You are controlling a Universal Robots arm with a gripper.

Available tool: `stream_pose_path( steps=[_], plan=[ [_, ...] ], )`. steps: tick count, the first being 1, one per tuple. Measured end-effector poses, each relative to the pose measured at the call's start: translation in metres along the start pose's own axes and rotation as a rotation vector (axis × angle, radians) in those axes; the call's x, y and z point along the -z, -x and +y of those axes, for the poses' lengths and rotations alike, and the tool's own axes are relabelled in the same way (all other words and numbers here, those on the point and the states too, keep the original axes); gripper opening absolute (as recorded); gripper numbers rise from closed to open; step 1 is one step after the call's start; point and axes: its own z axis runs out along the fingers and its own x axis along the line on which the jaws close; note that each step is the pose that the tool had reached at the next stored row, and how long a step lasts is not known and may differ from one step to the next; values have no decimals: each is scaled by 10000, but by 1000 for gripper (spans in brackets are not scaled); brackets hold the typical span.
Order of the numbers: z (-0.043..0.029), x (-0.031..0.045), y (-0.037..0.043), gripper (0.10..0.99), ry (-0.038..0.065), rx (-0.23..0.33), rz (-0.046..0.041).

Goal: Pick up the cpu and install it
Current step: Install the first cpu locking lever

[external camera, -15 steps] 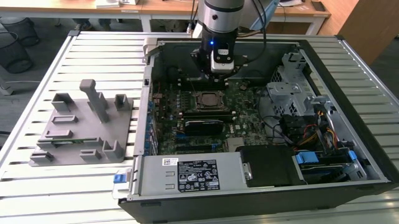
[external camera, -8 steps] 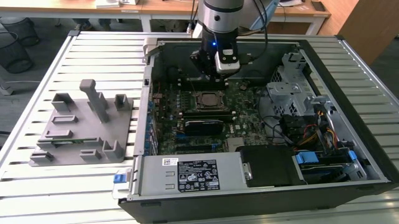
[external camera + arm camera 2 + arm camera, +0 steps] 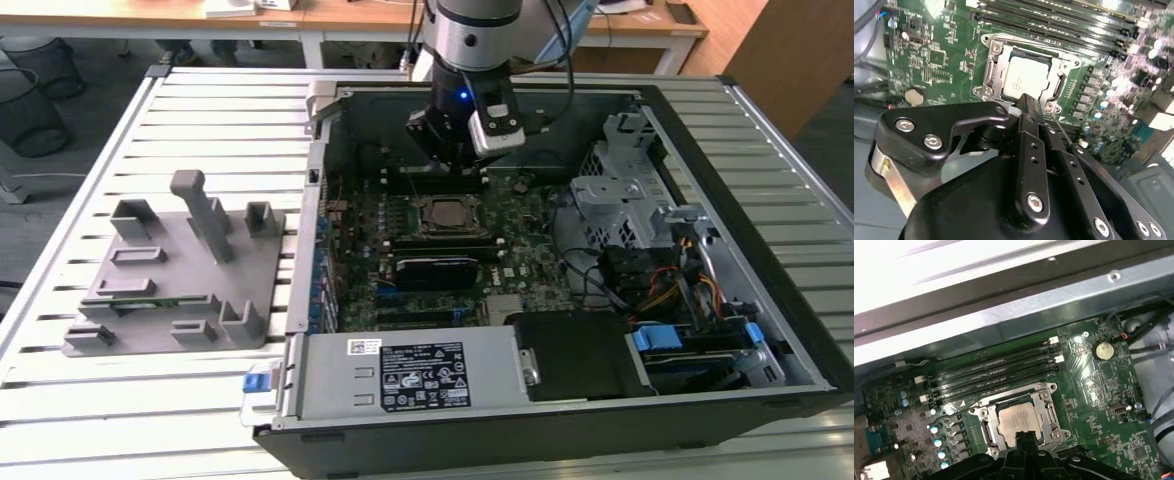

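Cpu [image 3: 1024, 76]: one, silvery square top, seated flat inside the one metal socket frame [image 3: 991, 65] on the green motherboard [image 3: 929, 55]; seen in both wrist views, also at [image 3: 1019, 421]. One open computer case [image 3: 400, 385] lying on the slatted surface [image 3: 227, 110]; one grey fixture block [image 3: 174, 270] beside it toward the exterior view's left, with a thin green stick [image 3: 134, 290] resting in a slot. One arm, one end effector [image 3: 1036, 117]. Four long memory slots [image 3: 994, 372] counted in the first wrist view, plus one coin cell [image 3: 1103, 351] and the case's metal wall [image 3: 1019, 315]. Second wrist view alone gives the black linkage close up: fingers [image 3: 1029, 107] pressed together, clenched on nothing, tips over the frame's near edge, cpu just beyond them and apart. Exterior view adds the whole layout: end effector [image 3: 447, 160] hanging over the board just past the socket [image 3: 441, 215], drive cage [image 3: 621, 190] and wiring on that view's right.
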Motion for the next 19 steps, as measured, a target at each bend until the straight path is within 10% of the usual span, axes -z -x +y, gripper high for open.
stream_pose_path(
  steps=[19],
  plan=[
    [-4,-22,-11,106,12,3275,60]
  ],
)
